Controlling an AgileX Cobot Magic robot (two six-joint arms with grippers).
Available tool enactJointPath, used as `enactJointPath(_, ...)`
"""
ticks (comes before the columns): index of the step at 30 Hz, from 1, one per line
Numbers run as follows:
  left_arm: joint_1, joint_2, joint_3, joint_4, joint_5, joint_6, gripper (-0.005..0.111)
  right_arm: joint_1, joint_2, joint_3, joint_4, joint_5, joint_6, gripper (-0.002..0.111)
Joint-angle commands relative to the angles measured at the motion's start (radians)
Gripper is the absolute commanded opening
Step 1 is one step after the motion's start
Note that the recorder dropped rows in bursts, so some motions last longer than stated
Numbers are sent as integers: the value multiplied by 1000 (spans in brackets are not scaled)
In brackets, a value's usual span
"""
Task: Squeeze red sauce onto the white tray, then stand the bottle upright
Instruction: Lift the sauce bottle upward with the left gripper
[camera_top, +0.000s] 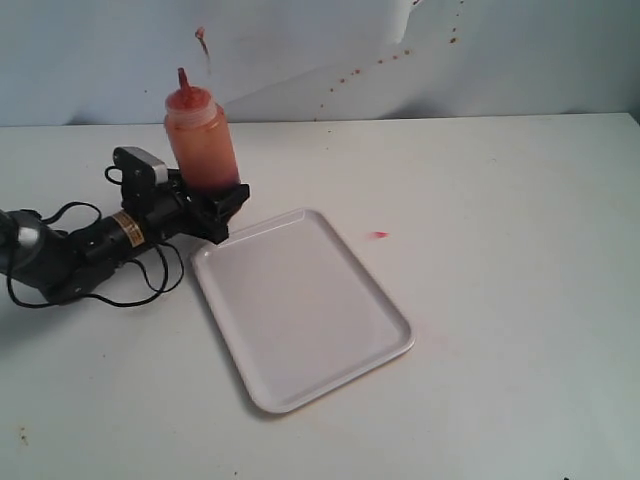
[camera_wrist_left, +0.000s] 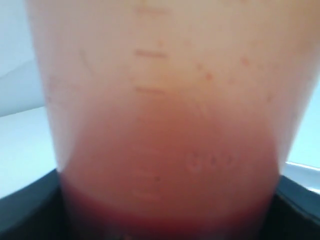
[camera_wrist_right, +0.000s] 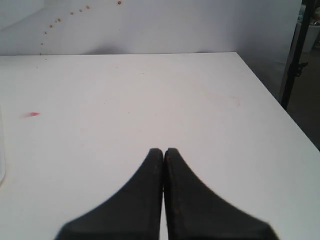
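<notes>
The bottle is held upright by the far left corner of the white tray, its red nozzle pointing up. The red sauce shows as a darker red inside it. My left gripper reaches in from the left and is shut on the bottle's lower part, one black finger on each side. In the left wrist view the blurred bottle fills the picture, with dark fingers at its sides. My right gripper is shut and empty over bare table; it does not appear in the exterior view.
A tiny pinkish-red speck lies on the table to the right of the tray and also shows in the right wrist view as the speck. Red splatter dots mark the back wall. The left arm's cables trail beside the tray.
</notes>
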Motion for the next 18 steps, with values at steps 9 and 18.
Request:
enactJointPath(9, 61, -356, 312, 81, -65, 3, 0, -6, -4, 3, -2, -1, 2, 0)
enactJointPath(18, 59, -551, 667, -200, -55, 249, 0, -6, -4, 3, -2, -1, 2, 0)
